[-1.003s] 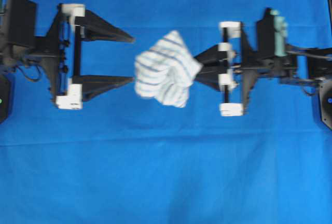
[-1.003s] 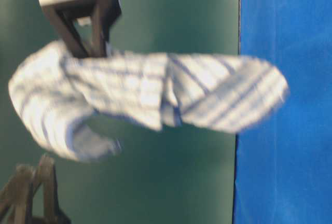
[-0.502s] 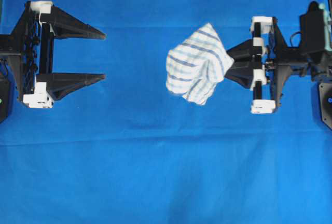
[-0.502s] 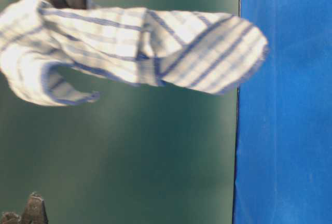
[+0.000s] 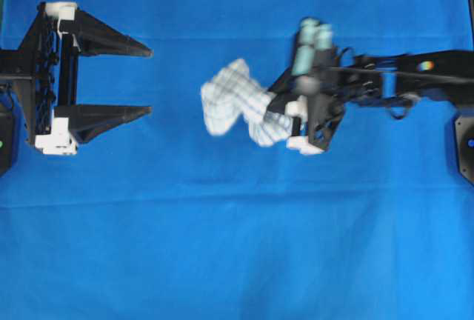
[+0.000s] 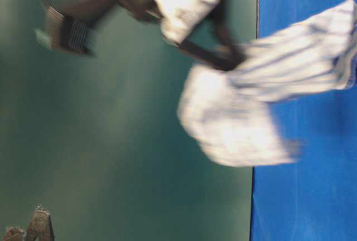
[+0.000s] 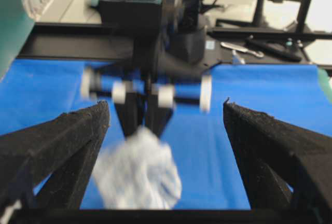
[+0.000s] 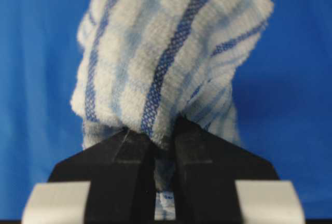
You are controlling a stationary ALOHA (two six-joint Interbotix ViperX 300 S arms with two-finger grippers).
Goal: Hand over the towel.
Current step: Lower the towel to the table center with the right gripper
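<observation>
Left claw (image 5: 148,81) agape, right claw (image 8: 165,130) pinched.

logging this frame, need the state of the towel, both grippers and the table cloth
towel: bunched, pinched at one end, off the left gripper
right gripper: shut on the towel
left gripper: open wide, empty, facing the towel
table cloth: blue, spread flat

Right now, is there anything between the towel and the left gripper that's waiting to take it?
Nothing visible. The right gripper is shut on the towel, and the left gripper stands open, apart from it on the left of the overhead view. Between the towel and the left gripper only the bare blue table cloth shows.
</observation>
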